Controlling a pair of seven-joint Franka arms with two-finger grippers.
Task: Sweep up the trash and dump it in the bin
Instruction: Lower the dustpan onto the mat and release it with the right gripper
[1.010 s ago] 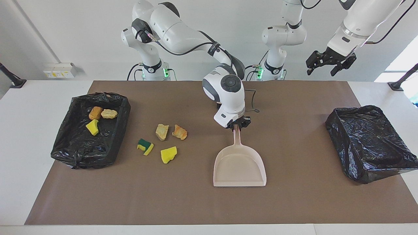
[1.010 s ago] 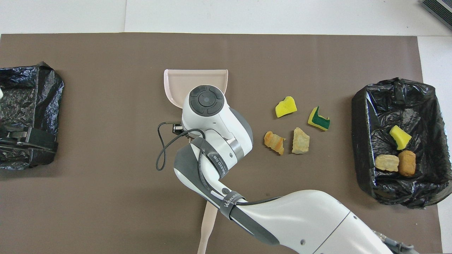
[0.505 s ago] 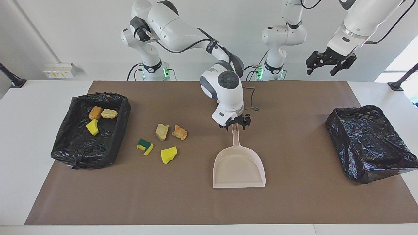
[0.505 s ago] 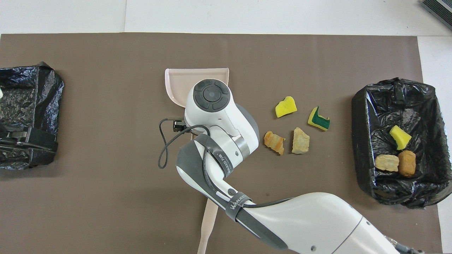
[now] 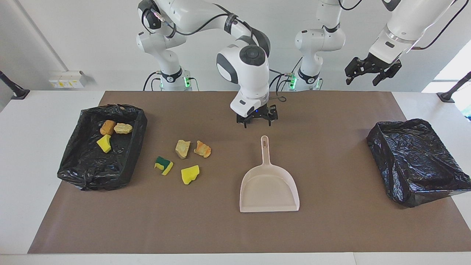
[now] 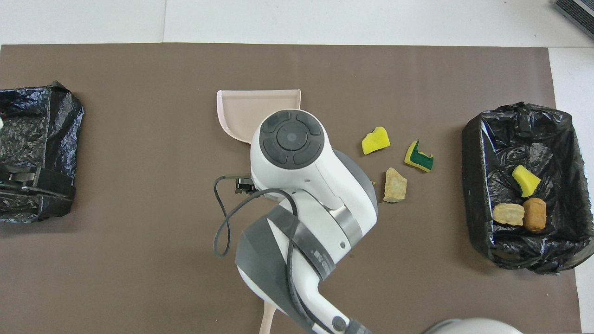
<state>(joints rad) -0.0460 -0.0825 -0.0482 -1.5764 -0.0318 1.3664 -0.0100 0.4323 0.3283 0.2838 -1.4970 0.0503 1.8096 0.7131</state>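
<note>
The right tool (image 5: 257,120) hangs in the air over the brown mat (image 5: 331,228), above the bare strip just past the handle end of the dustpan (image 5: 269,187). Its fingers stand apart and hold nothing. In the overhead view the right arm's wrist housing covers the tool and much of the dustpan.

The dustpan lies flat on the mat near the middle of the tabletop (image 5: 22,184), handle toward the robots, open mouth away from them. Nothing lies in its pan.

The left tool (image 5: 372,71) is raised high over the left arm's end of the tabletop, fingers spread wide and empty; that arm waits.

Trash on the mat, between the dustpan and the bin at the right arm's end:
- tan chunk (image 5: 182,148)
- orange chunk (image 5: 202,149), beside the tan chunk, on the dustpan side
- green-and-yellow sponge (image 5: 163,165), farther from the robots, nearest the bin
- yellow sponge (image 5: 190,174), farthest from the robots

None of the four touches another.

The black-lined bin (image 5: 127,162) at the right arm's end holds three more pieces: a brown chunk (image 5: 107,127) touching a pale tan chunk (image 5: 123,128), and a yellow sponge piece (image 5: 104,143) just beside them.

A second black-lined bin (image 5: 415,158) sits at the left arm's end; no trash is visible in it.
</note>
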